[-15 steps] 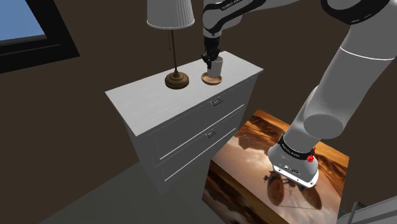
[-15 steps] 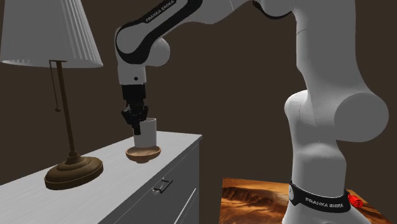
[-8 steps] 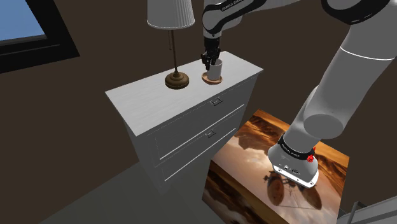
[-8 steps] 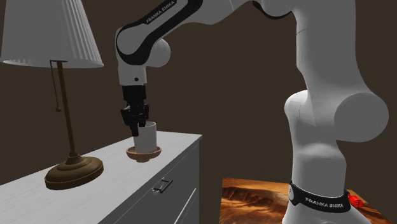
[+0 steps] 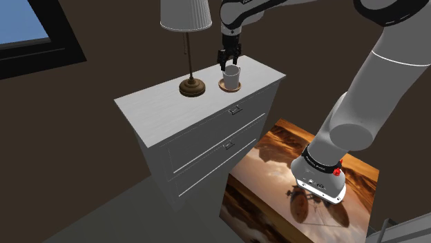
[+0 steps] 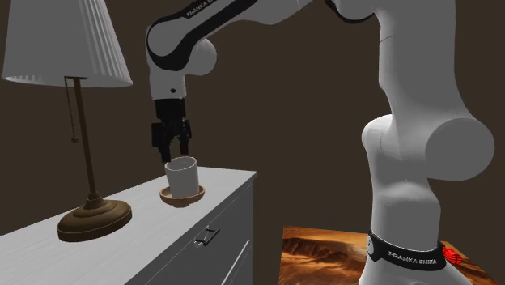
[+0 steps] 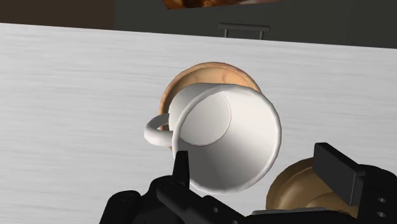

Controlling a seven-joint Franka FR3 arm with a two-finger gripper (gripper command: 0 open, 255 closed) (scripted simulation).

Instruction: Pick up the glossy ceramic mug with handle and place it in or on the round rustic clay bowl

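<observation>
**White mug set down in clay bowl, gripper spread above it**

Nearest in the shoulder view: the box stand (image 5: 262,172), topped with a brown landscape print, and on it the foot of the white arm (image 5: 359,103), reaching up and away to the far left. Beyond the stand, a pale grey dresser (image 5: 179,103) with drawers and a small metal handle (image 5: 235,109). On the dresser's top, toward its far right end, a shallow brown bowl (image 6: 182,195) holding the white mug (image 6: 183,176), mouth up, handle (image 7: 154,130) jutting sideways past the bowl's rim. Just to the shoulder view's left of the bowl, close beside it but apart, a table lamp (image 5: 193,87) with a round brown base, thin stem and white pleated shade. Directly over the mug, the black gripper (image 6: 172,155), pointing straight down, fingers (image 7: 181,167) spread wide and clasping nothing, their tips just above the mug's rim without touching it. Farthest off, dark brown walls and, at the shoulder view's upper left, a black-framed window (image 5: 21,21) showing blue.
</observation>
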